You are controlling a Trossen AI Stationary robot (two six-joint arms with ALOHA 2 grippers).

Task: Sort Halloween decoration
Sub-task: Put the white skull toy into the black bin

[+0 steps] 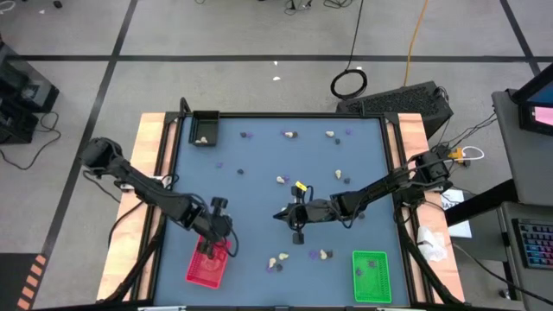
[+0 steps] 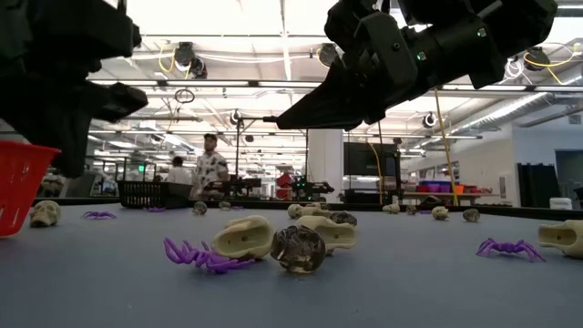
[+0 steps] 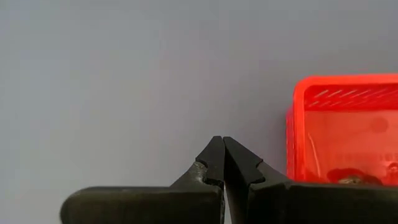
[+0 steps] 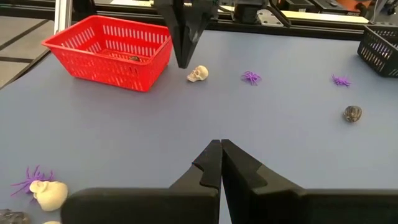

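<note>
Halloween decoration trinkets lie scattered on the blue table: a cream skull (image 4: 198, 73), purple spiders (image 4: 251, 77), a dark lump (image 4: 352, 113), and more of them (image 2: 273, 244) near the front edge. My left gripper (image 4: 183, 62) is shut and empty. It points down over bare table between the red tray (image 4: 109, 50) and the skull (image 4: 198, 73). My right gripper (image 4: 221, 144) is shut and empty too, reaching nearly level over the table's middle (image 1: 278, 214). A dark trinket (image 3: 351, 179) lies in the red tray.
A green tray (image 1: 371, 275) stands at the near right and a black tray (image 1: 205, 130) at the far left corner. Wooden rails (image 1: 151, 173) border the table. People stand in the room beyond the table (image 2: 211, 164).
</note>
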